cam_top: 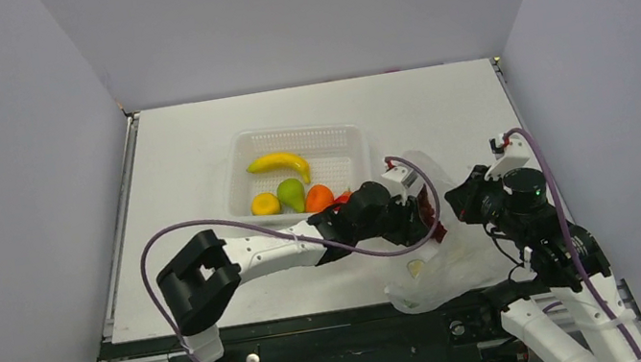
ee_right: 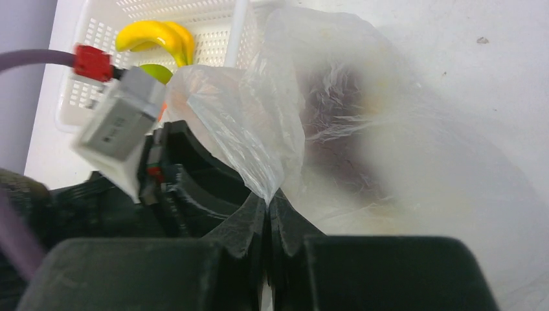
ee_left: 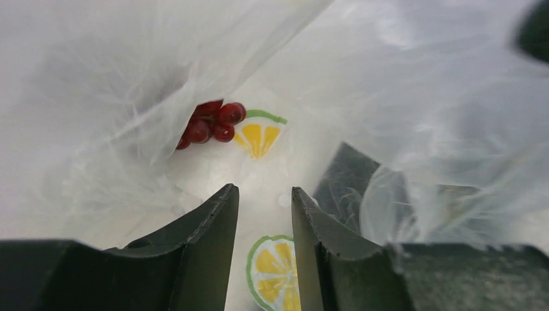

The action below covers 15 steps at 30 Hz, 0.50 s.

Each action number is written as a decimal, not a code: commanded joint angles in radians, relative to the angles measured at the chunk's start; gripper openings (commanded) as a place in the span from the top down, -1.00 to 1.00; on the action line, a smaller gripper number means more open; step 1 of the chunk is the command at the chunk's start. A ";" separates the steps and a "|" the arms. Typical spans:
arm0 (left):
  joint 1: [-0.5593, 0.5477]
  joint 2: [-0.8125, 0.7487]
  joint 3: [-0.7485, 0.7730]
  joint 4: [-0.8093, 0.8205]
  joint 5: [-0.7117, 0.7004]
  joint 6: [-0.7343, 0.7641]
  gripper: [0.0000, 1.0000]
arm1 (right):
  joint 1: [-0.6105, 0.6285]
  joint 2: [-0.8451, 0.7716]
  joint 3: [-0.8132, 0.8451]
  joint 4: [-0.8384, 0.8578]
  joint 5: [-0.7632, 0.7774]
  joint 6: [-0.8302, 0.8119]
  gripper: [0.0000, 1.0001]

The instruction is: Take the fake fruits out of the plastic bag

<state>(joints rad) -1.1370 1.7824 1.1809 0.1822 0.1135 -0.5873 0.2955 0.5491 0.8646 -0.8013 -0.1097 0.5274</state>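
The clear plastic bag lies at the near right of the table. My left gripper is inside the bag's mouth. In the left wrist view it is open and empty, with the dark red grape bunch lying ahead of it on the bag's floor, apart from the fingers. My right gripper is shut on a pinched fold of the bag and holds the mouth up. The banana, pear, small yellow fruit and orange lie in the white basket.
The basket stands mid-table, just left of the bag, and a small red fruit shows beside the orange, partly hidden by my left arm. The bag carries printed lemon slices. Grey walls close in the table on three sides.
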 commanded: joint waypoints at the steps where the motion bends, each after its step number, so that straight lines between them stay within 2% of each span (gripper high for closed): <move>1: -0.004 0.068 0.073 0.008 -0.033 -0.021 0.35 | 0.002 -0.007 0.027 0.029 0.012 -0.018 1.00; 4: -0.006 0.125 0.093 0.004 -0.077 -0.028 0.34 | 0.001 0.001 0.024 0.029 0.006 -0.022 1.00; 8: -0.007 0.167 0.115 -0.003 -0.175 -0.039 0.17 | 0.001 -0.004 0.025 0.029 0.009 -0.024 1.00; 11: -0.013 0.191 0.137 -0.011 -0.258 -0.034 -0.14 | 0.000 -0.011 0.024 0.029 0.011 -0.024 1.00; 15: -0.043 0.216 0.167 -0.008 -0.413 -0.007 -0.37 | 0.001 -0.014 0.016 0.028 0.011 -0.023 1.00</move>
<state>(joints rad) -1.1511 1.9831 1.2762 0.1516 -0.1188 -0.6174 0.2955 0.5457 0.8642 -0.8013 -0.1097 0.5117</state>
